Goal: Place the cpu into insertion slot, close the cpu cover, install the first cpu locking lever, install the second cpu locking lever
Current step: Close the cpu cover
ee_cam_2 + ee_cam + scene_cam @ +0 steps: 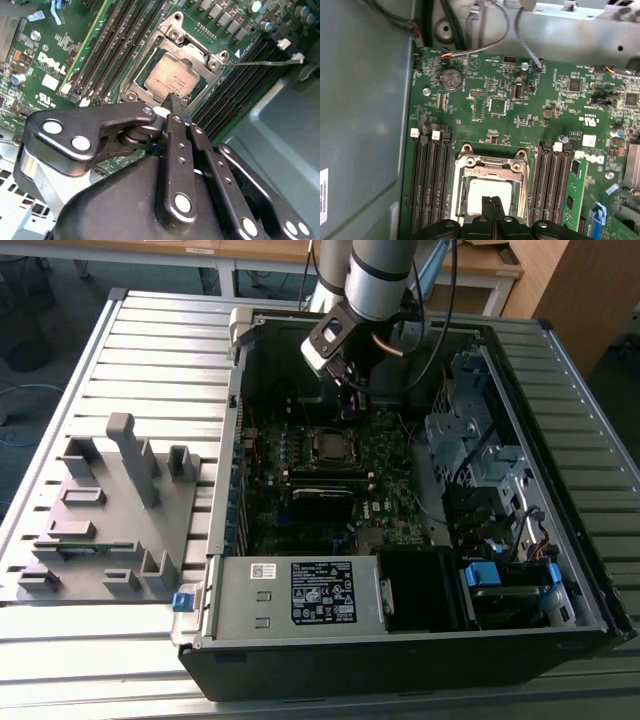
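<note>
The open computer case (300,665) is seen in the exterior view, with the green motherboard (485,107) laid flat inside it. Near the board's middle lies the insertion slot (318,446), flanked on both sides by long memory slots (430,180). Over the slot the cpu cover (492,164) appears to be lowered. The cpu (170,77) is seated inside the slot, its dull top framed by the cover's cut-out. From one corner of the slot a thin silvery rod (260,62) — judged to be a locking lever — is angled away and looks unlatched. The gripper (172,98) is held just above the slot's edge, its fingers pressed together with nothing between them. The step in hand is judged to be seating the cover or the first lever. It is best done with the closed tip set on the metal frame or rod — never on the cpu's top — and pushed steadily, kept off the memory slots.
</note>
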Available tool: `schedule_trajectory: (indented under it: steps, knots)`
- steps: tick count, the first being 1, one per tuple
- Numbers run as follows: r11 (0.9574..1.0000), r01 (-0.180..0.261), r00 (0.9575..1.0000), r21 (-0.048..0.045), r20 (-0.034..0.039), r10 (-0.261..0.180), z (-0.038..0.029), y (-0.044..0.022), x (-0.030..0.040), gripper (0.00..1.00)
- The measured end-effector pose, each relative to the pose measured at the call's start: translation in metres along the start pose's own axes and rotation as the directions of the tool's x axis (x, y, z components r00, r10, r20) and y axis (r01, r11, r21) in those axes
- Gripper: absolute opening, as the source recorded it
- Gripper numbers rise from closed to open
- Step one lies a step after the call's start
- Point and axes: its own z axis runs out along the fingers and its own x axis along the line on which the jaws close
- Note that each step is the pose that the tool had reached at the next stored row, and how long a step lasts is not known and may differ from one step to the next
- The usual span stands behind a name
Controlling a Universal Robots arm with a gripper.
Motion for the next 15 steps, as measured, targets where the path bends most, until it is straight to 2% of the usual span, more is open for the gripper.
schedule_trajectory:
  steps: [2, 9, 12, 15]
  knots:
    - [0.9997, 0.023, 0.9997, 0.0004, 0.0014, -0.023, 0.0001, 0.0000, 0.0000, 0.10]
    - [0.9993, 0.037, 0.9993, 0.0005, 0.0024, -0.037, 0.0002, 0.0000, 0.0000, 0.10]
    - [0.9969, 0.079, 0.9969, 0.0016, 0.0058, -0.079, 0.0003, -0.0001, 0.0000, 0.10]
    - [0.9922, 0.124, 0.9922, 0.0028, 0.0095, -0.125, 0.0004, -0.0001, 0.0000, 0.10]
